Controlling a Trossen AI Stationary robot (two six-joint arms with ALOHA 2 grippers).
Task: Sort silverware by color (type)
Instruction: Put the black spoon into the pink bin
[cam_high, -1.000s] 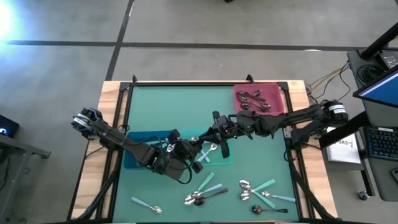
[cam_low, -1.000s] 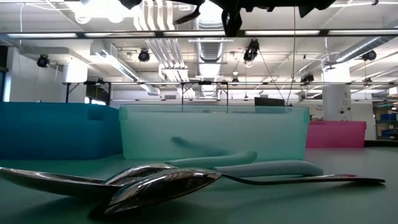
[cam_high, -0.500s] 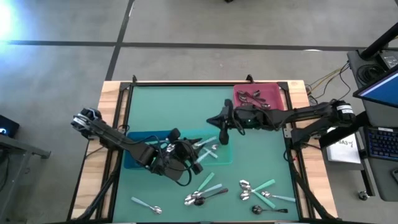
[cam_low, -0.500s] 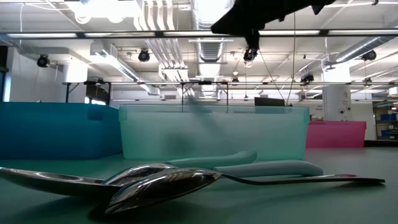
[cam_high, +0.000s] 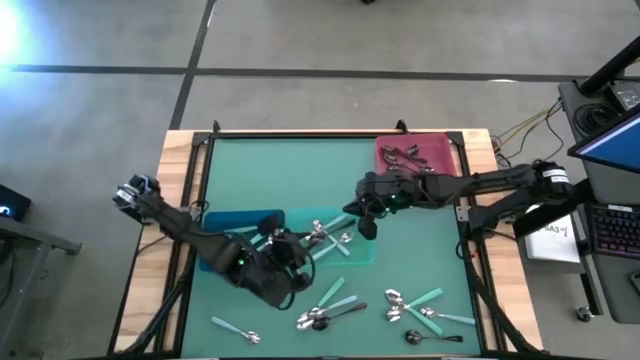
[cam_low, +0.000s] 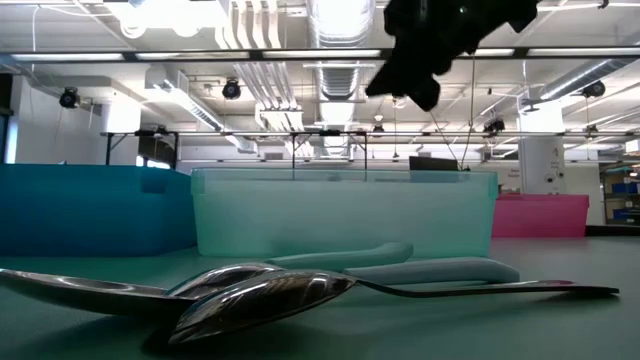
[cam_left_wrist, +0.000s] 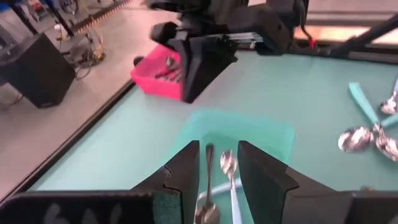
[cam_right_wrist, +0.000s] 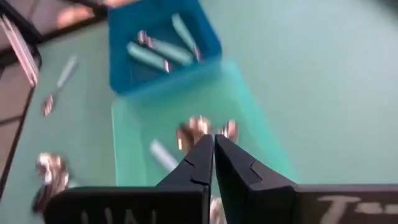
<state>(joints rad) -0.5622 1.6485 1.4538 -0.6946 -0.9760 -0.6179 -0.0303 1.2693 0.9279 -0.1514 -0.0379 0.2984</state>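
Left end effector (cam_left_wrist: 214, 171) parted, empty — right (cam_right_wrist: 213, 158) pinched, empty.

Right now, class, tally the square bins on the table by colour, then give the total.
Blue bin: 1
Teal bin: 1
Pink bin: 1
Total: 3

L hand (cam_left_wrist: 213, 180) opened, backed off teal bin (cam_high: 360, 255); R hand (cam_high: 366, 226) withdrew toward pink bin (cam_high: 447, 152).
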